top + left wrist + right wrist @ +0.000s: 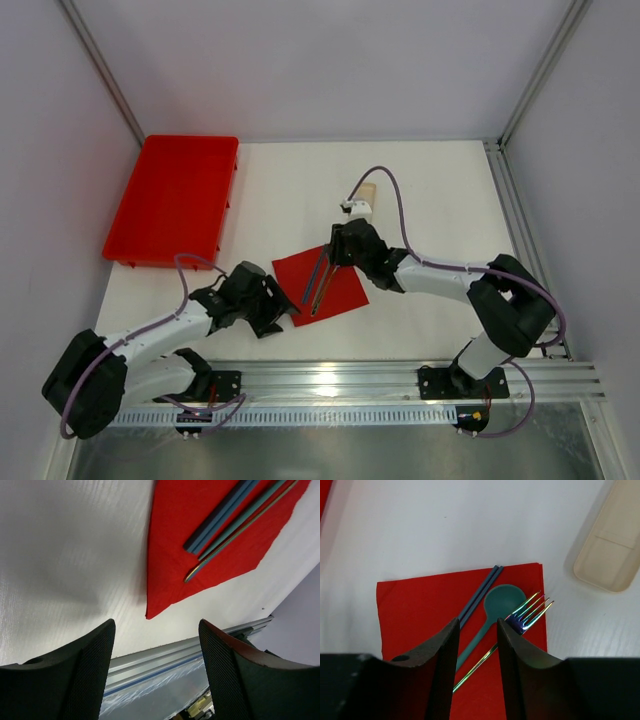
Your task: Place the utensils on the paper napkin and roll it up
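Right wrist view: right end effector (479,625) narrowly parted, empty, above thin teal-green utensils (505,600).
Bright-red paper napkin (420,610): under utensils, toward near edge of table (430,190).
Left end effector (157,625): wide, empty, by napkin corner, probably for rolling.

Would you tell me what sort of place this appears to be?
Probably a robotics lab test cell: a white table boxed in by panel walls, robot arms bolted to an aluminium rail, and staged props like a red tray.
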Robot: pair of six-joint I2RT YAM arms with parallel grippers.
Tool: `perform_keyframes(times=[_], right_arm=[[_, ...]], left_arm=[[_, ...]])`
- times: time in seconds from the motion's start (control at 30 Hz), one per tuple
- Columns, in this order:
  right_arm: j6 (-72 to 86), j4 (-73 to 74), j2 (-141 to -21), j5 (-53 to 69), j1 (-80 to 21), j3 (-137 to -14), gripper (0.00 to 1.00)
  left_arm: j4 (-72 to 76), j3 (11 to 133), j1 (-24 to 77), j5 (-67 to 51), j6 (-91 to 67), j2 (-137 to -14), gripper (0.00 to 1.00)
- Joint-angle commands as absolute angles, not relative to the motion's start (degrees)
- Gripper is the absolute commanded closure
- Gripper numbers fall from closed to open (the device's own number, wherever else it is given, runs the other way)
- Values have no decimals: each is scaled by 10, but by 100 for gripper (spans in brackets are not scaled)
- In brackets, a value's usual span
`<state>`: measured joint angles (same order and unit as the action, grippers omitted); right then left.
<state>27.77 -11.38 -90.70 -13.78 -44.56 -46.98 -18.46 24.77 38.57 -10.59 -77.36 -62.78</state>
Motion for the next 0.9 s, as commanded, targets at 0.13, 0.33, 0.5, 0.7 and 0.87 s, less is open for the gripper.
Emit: perform_keyframes(times=[0.13, 0.33, 0.5, 0.7, 0.87], right_arm=[[398, 111, -946, -235, -500, -619, 65], [495, 201, -954, -300, -527, -641, 67], [550, 257, -958, -316, -527, -641, 71], [572, 307, -996, -313, -527, -685, 72], [595, 311, -1016, -304, -527, -701, 73]], left_arm=[[-206, 236, 388, -52, -781, -536, 30], [-244, 243, 388, -28, -736, -483, 30], [-285, 265, 388, -4, -693, -437, 29], [-328, 304, 388, 26, -650, -381, 29], [-351, 330, 388, 33, -625, -363, 28]])
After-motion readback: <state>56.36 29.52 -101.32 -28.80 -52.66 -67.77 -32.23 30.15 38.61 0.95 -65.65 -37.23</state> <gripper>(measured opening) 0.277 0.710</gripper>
